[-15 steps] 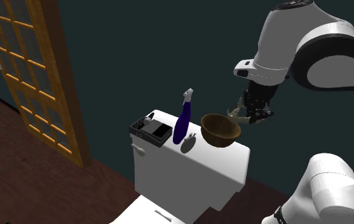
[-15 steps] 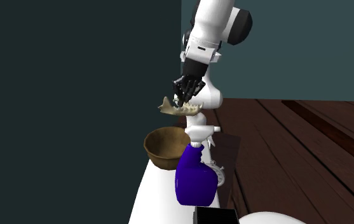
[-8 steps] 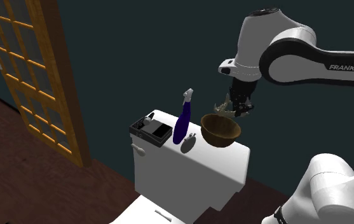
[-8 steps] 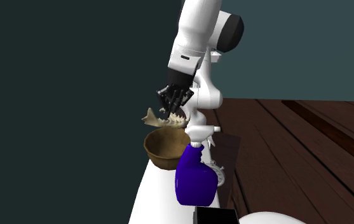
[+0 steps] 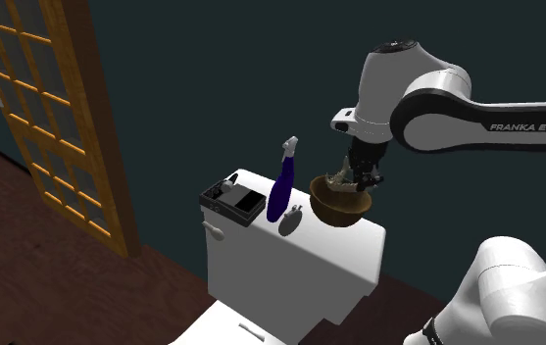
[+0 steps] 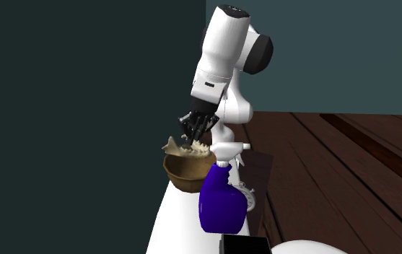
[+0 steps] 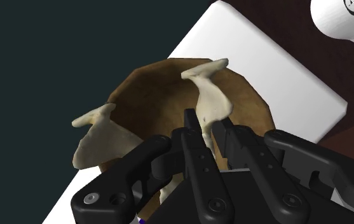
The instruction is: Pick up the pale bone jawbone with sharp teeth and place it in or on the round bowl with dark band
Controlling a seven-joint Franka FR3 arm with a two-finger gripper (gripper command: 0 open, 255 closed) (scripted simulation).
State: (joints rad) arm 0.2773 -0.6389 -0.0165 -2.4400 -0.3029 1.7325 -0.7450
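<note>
Over the bowl: gripper [image 5: 357,180], clamped on the jawbone.
Jawbone [image 5: 340,179]: pale, toothed, hanging low in the bowl's mouth, both branches spread over the hollow; contact with the bowl can't be told.
Bowl [image 5: 339,209]: brown, round, at the right end of the tank [image 5: 300,257] in the shoulder view.
Bottle [image 5: 280,192]: blue, upright, just left of the bowl.
Box [image 5: 231,202]: black, on the tank's left end.
Door [image 5: 35,108]: wooden, glazed, far left.
</note>
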